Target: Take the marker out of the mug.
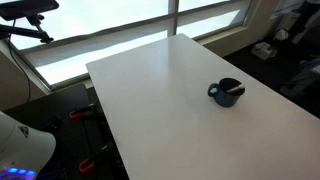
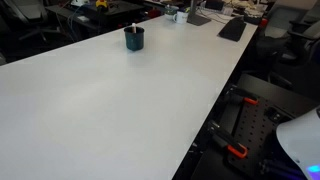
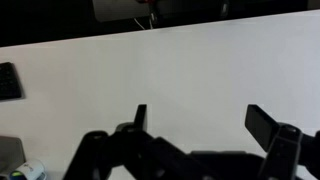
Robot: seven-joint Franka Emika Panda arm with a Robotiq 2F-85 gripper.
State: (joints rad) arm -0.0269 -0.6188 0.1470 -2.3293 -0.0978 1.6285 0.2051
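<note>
White tabletop fills most of an exterior view, where the table [image 1: 150,90] runs from the near edge toward a bright window [image 1: 110,35] at the far side. The dark blue mug [image 1: 222,97] stands upright on the right part of the table, well apart from every edge. The marker [image 1: 233,90] rests inside it, leaning so that its light body crosses the rim toward the right. No arm reaches over the table in this view.

In an exterior view from another place, the same table [image 2: 100,100] stretches away to the upper right. Here the mug [image 2: 134,41] sits small near the far end, and the marker [image 2: 136,27] pokes up out of its mouth. A dark keyboard [image 2: 232,28] lies on the table farther right. Red clamps [image 2: 236,151] show below the table's near right edge.

In the wrist view the gripper [image 3: 198,112] comes up from the bottom edge above bare white table [image 3: 180,65]. Its two dark fingers [image 3: 140,118] stand spread wide, well apart, with only tabletop showing between them, and they grasp nothing. I cannot make out the mug or the marker with any certainty in this view.
</note>
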